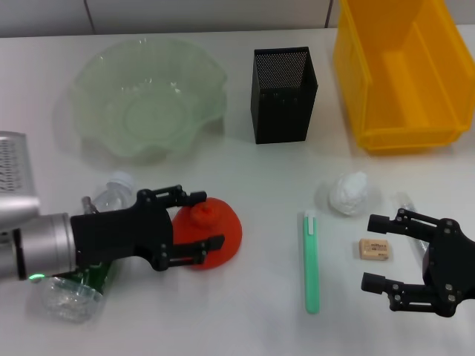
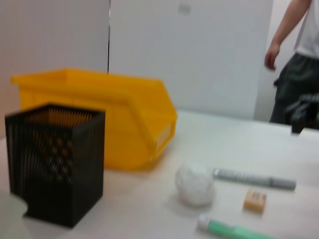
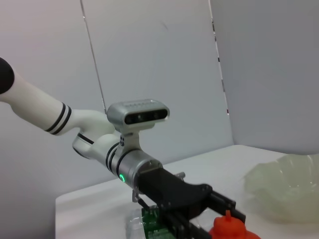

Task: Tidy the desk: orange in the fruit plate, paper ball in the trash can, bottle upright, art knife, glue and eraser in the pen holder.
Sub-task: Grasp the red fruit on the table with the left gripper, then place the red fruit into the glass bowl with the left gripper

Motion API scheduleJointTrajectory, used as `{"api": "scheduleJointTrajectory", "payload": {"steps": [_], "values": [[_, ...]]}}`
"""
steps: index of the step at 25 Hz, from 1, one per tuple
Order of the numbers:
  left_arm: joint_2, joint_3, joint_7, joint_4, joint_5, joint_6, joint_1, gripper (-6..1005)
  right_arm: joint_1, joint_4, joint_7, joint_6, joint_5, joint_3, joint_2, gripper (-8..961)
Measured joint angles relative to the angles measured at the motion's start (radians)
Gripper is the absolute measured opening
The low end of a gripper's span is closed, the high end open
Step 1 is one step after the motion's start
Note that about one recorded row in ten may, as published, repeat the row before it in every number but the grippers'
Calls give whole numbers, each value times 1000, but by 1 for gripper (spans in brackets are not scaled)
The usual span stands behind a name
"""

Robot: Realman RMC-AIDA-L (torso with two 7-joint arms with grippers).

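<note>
Left gripper (image 1: 194,228): fingers spread around orange (image 1: 210,232) on surface (image 1: 260,178), near fruit plate (image 1: 148,96); risk: off-centre closure rolls orange away. Right gripper (image 1: 387,252): fingers spread, beside eraser (image 1: 374,249)

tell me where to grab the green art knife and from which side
Grip the art knife across its narrow width near mid-length, coming straight down from above. It lies flat on the desk, long and thin, with bare surface on both long sides, so fingers fit either side. The open right gripper is nearest.

Lab — white partitions (image 3: 149,50), robot bench (image 1: 260,259)
</note>
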Motion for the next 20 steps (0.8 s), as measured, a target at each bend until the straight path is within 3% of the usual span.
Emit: {"api": "scheduleJointTrajectory", "payload": {"steps": [10,14,20], "values": [[-1,23,-8,-38,-51,-112,-24,645,-2,1,0,6,0,0,0,831],[0,23,-16,-26,-88,-60,-13,334,-7,1,0,6,0,0,0,831],[4,20,-48,56,-169,76,13,264,-9,1,5,-2,1,5,0,830]]}}
